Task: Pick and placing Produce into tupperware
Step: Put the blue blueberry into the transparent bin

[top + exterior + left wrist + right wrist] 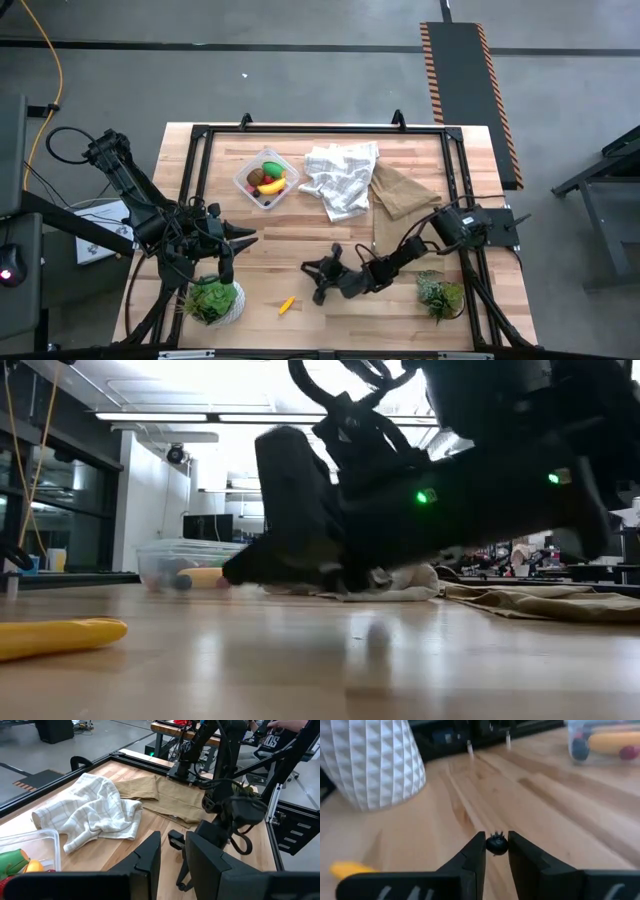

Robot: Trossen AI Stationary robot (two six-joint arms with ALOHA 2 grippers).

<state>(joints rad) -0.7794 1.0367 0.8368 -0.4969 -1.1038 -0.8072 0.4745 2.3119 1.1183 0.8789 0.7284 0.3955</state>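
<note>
The clear tupperware (pixel 266 180) stands at the far middle of the table with a green piece, a yellow piece and red pieces of produce in it. A yellow banana-like piece (pixel 287 305) lies on the wood near the front edge. My right gripper (pixel 496 856) is low over the table's middle (pixel 318 283), shut on a tiny dark berry (pixel 496 844). My left gripper (pixel 172 855) hovers above the left side of the table (pixel 243 237). Its fingers stand a narrow gap apart with nothing between them. My right gripper pinches the tiny dark berry's two sides (pixel 496 845) between its fingertips (pixel 479 851), only at their free ends. The fingers come nearly level from the table's right side, low over the wood. Whether the berry rests on the table, I cannot tell.
A white checked cloth (pixel 340 178) and a brown cloth (pixel 400 190) lie at the far right. One potted plant in a white faceted pot (pixel 213 300) stands at the near left, another (pixel 440 295) at the near right. Black frame rails (pixel 320 130) border the table.
</note>
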